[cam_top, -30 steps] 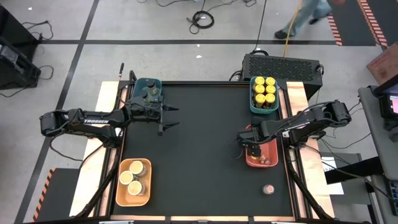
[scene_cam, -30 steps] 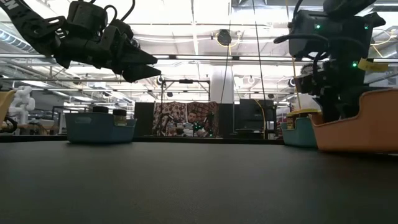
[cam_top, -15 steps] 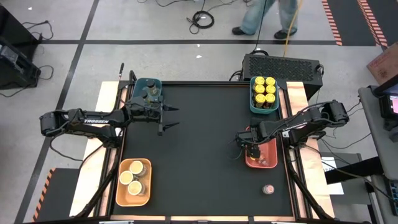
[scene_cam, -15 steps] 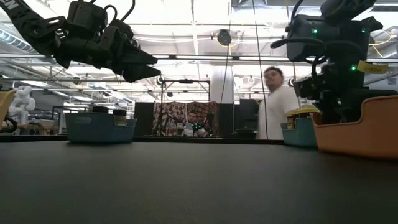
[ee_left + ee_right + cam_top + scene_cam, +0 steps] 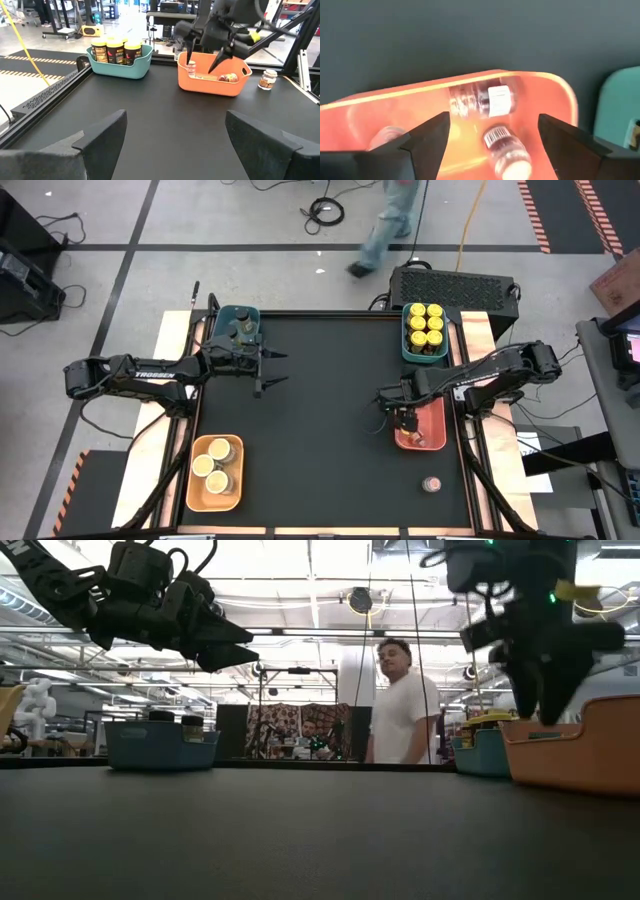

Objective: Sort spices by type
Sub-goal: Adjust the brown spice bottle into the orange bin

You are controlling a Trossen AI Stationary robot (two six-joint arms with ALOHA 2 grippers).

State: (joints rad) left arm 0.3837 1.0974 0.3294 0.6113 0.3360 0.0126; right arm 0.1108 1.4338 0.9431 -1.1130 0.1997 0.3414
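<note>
Right claw (image 5: 403,418): fingers apart, empty, above orange tray (image 5: 434,428). Tiny jars (image 5: 482,100) lie inside tray; one more jar (image 5: 432,483) stands on counter (image 5: 320,430). Left claw (image 5: 272,368): fingers apart, empty, raised beside blue tray (image 5: 232,316) holding dark-lidded jars (image 5: 243,328). Yellow-lidded jars (image 5: 424,322) in teal tray; tan-lidded jars (image 5: 214,464) in light-orange tray.

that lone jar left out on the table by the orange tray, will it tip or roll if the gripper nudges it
The lone jar stands upright, small and squat, so a low nudge would probably slide it. A high push might tip it, and being round it would likely roll. It looks light, and its smooth wall may be slippery.
</note>
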